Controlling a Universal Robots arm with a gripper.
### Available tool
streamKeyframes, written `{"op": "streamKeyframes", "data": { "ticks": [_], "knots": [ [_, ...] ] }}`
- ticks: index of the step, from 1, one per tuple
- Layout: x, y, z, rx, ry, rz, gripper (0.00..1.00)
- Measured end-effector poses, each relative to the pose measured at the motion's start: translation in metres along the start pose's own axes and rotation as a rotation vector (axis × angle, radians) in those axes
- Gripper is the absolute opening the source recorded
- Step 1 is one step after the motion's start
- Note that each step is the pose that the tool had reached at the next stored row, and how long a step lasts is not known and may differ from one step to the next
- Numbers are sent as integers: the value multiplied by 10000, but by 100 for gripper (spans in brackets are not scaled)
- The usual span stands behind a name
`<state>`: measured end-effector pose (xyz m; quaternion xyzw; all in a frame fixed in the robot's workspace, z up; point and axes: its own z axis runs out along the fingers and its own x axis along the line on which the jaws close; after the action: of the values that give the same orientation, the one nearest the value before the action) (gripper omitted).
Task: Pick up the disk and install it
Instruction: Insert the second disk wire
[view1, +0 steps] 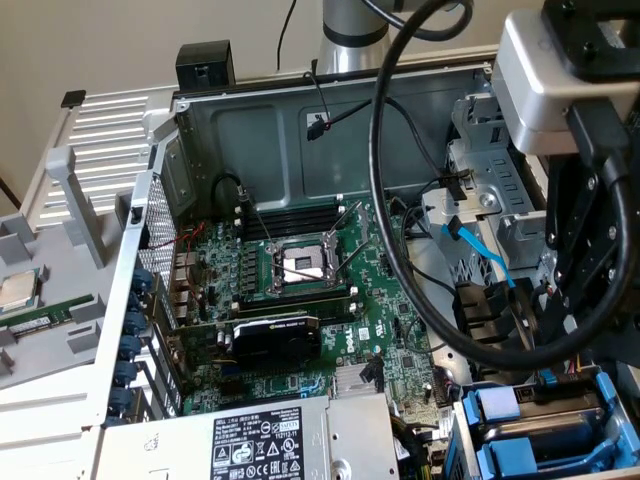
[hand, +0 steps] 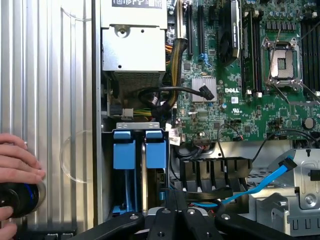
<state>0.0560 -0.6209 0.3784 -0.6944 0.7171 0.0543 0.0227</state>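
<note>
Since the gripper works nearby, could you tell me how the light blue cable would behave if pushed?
The light blue cable would probably bend rather than resist, since it runs in a loose curve. Its connector end looks unplugged, so it would likely swing aside; being thin, it seems light.

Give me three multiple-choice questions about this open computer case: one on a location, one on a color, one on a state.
1. Where do the blue drive carriers sit?
A. beside the power supply
B. on the CPU socket
C. outside the case

2. What colour is the motherboard?
A. red
B. green
C. white

3. How does the CPU socket look?
A. fan-covered
B. open, no cooler fitted
C. cable-buried

Answers: 1 A, the wrist view shows them next to the power supply; 2 B, the board is green; 3 B, its bare frame is visible.
</note>
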Motion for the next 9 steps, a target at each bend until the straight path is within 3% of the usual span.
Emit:
{"op": "streamKeyframes", "data": {
  "ticks": [7,9],
  "knots": [
    [0,0,0,0,1,-4,11],
    [0,1,1,-31,14,-298,11]
  ]
}}
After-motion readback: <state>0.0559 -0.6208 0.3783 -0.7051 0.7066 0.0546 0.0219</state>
